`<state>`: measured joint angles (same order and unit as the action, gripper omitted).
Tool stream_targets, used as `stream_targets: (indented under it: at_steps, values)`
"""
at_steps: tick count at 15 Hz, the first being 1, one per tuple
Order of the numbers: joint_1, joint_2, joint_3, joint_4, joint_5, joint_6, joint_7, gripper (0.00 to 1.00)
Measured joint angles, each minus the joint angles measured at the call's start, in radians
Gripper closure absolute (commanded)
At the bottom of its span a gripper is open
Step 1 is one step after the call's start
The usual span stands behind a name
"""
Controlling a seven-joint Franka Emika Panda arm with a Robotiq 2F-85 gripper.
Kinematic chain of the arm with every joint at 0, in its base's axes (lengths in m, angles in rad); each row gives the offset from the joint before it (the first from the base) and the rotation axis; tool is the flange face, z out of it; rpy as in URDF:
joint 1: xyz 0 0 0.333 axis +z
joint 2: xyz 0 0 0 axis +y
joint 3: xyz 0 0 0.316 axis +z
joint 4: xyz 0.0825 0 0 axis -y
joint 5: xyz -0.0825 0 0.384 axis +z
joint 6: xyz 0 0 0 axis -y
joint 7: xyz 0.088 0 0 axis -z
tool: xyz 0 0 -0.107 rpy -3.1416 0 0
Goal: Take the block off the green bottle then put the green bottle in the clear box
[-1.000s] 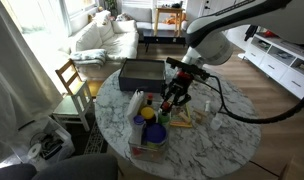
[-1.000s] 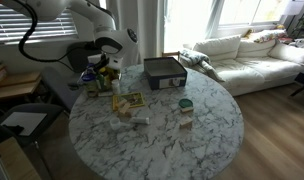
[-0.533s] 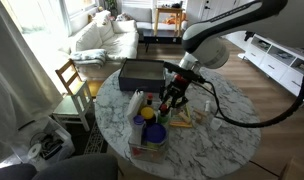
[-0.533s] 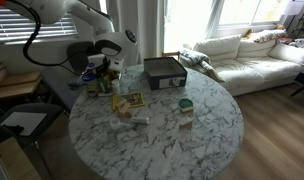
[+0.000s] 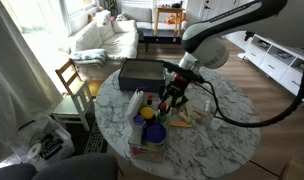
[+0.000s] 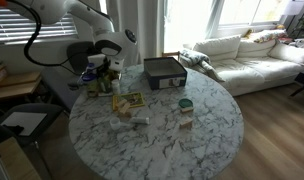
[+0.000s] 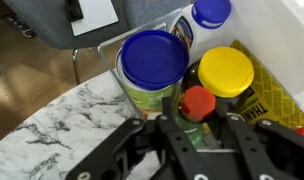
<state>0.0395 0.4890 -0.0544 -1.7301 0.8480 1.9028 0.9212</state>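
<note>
In the wrist view the slim green bottle (image 7: pixel 197 138) stands upright between my fingers, with a red cap (image 7: pixel 199 102) on its top. My gripper (image 7: pixel 200 120) is narrowed around the cap, its fingertips at the cap's sides. In both exterior views the gripper (image 5: pixel 169 103) (image 6: pixel 102 76) points down at the table's edge beside a cluster of containers. The clear box (image 5: pixel 135 150) holds that cluster, and its clear edge shows left of centre in the wrist view.
A blue-lidded can (image 7: pixel 154 60), a yellow lid (image 7: pixel 225 70) and a white bottle with a blue cap (image 7: pixel 207 14) crowd just beyond the bottle. A dark opaque box (image 5: pixel 142 72) (image 6: pixel 164 72) sits further back. A yellow card (image 6: pixel 127 101) and a green-capped jar (image 6: pixel 185 105) lie on the marble table.
The arm's upper links shifted slightly a second ago. The gripper has stayed in place at the bottle since then.
</note>
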Motion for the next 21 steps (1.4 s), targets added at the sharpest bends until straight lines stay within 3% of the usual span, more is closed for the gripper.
stream_targets:
  at_steps: [4,13,21]
  values:
    - [-0.005,-0.007,-0.001,0.0,-0.003,0.001,0.0,0.01]
    - [-0.036,-0.105,-0.014,-0.013,-0.016,0.001,-0.018,0.0]
    - [-0.048,-0.3,-0.018,-0.125,-0.188,0.0,-0.336,0.0]
